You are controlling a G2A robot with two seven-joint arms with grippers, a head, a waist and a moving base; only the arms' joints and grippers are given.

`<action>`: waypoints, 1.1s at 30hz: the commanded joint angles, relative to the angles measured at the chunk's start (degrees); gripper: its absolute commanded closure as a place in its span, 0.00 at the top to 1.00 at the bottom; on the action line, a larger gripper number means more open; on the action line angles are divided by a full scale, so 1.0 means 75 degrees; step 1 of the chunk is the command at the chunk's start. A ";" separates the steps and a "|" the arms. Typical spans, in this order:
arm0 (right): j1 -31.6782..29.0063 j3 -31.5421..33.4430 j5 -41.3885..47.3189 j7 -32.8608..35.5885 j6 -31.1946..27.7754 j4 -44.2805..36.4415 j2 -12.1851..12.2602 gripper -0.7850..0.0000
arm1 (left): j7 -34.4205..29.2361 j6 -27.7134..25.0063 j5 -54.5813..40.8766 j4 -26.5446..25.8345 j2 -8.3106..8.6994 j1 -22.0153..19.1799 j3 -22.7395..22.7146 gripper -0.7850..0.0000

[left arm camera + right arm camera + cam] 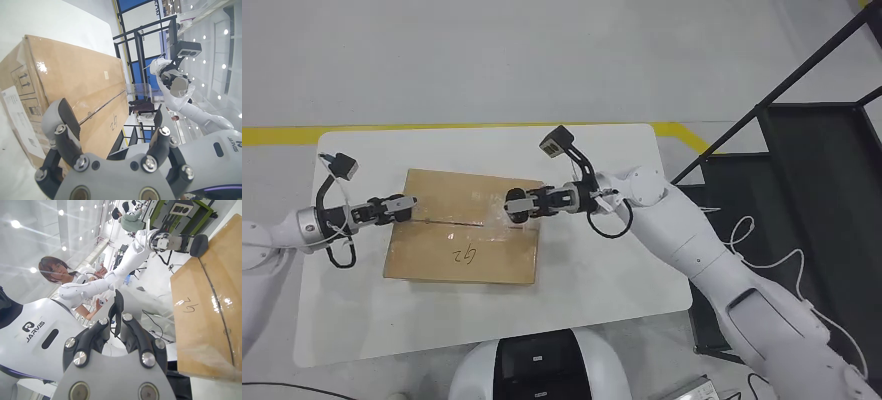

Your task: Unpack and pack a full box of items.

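White table (592, 285) with cardboard box (467, 255); left gripper (409, 206) wide open, right gripper (510, 203) tight on clear tape (139, 91).

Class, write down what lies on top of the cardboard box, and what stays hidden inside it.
On the box: clear tape along the closed centre seam, a handwritten mark, and the right tool gripping the tape's lifted end. Closed flaps hide the contents.

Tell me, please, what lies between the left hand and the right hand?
Only the closed top of the cardboard box lies between the left hand and the right hand, with clear tape along its middle join, as the top view shows.
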 commanded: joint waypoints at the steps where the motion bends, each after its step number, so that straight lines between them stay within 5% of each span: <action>1: 0.0158 -0.0239 0.0034 -0.0117 0.0080 0.0267 -0.0151 0.00 | -0.0013 0.0042 0.0018 -0.0057 -0.0004 0.0020 -0.0031 1.00; 20: 0.1051 -0.1272 -0.0414 -0.0038 0.0001 0.2268 -0.1159 0.00 | -0.0101 0.0054 0.0042 -0.0157 -0.0030 0.0231 -0.0360 1.00; 33: 0.1346 -0.1555 -0.1468 -0.1082 0.0513 0.3339 -0.1599 0.00 | -0.0184 -0.0027 0.0015 -0.0147 -0.0047 0.0407 -0.0566 1.00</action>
